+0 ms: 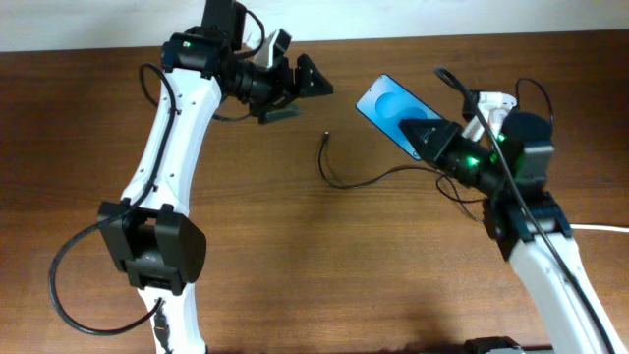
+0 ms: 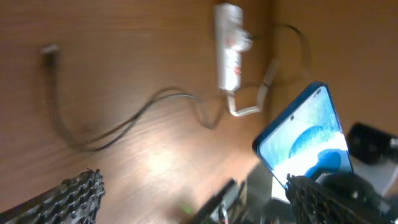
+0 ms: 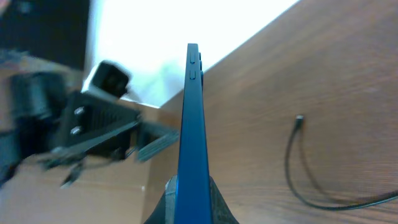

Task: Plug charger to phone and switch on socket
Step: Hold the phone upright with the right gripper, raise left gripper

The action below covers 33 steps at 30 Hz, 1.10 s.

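The right tool (image 1: 421, 131) is pinching the black-edged, blue-screened smartphone (image 1: 386, 102) above the wooden desk (image 1: 295, 275); the left tool (image 1: 298, 93) is hovering spread, left of the thin black cable (image 1: 344, 182).

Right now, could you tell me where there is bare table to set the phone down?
Free: the front-centre table between the two arms, in front of the charger cable. Crowded: the right rear, where the right gripper holds the phone near the power strip.
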Available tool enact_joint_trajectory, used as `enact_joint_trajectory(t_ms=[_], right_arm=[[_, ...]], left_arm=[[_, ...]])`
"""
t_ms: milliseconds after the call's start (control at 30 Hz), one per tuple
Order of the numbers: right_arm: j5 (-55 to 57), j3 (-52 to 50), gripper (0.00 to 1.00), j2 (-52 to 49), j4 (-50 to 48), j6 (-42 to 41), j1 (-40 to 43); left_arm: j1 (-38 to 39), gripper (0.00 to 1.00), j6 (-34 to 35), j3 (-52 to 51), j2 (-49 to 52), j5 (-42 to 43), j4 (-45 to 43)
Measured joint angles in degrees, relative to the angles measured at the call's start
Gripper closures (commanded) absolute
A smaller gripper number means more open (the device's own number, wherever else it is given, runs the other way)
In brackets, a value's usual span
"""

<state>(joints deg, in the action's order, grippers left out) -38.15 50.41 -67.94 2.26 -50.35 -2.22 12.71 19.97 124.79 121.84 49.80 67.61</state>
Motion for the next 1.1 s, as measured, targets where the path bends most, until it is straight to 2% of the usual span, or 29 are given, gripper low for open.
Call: enact_joint_trajectory(t_ms=[100,233,367,467,767,900,1100], right_arm=[[-0.1,0.0,0.96,4.3,0.3,-1.4,0.0],[2.2,0.0,0.96,4.4,-1.4,-5.2,-0.5],[6.6,0.0,0.96,2.0,-8.6,-9.7,-3.8],[12.0,0.0,0.96,-0.6,-11.8,-15.3,-9.4],[26.9,-0.1,0.96,-7.3,-17.5,-28.9,-16.2],[29.5,-0.1,0.96,-9.1,-20.9,-30.8,-16.3],[30.5,-0.1,0.96,-9.6,-21.2,-31.4,-16.3]], left_arm=[[0.1,0.01,-4.3,0.0,0.0,5.3,-0.4],[0.3,0.0,-6.8,0.1,0.0,11.4,-2.8],[0.3,0.01,-6.2,0.1,0.0,17.9,-7.2],[0.3,0.01,-4.1,0.1,0.0,20.5,-9.4],[0.3,0.01,-1.1,0.2,0.0,21.6,-10.1],[0.3,0.01,1.8,0.2,0.0,19.4,-12.0],[0.2,0.01,7.2,0.2,0.1,18.3,-18.6]])
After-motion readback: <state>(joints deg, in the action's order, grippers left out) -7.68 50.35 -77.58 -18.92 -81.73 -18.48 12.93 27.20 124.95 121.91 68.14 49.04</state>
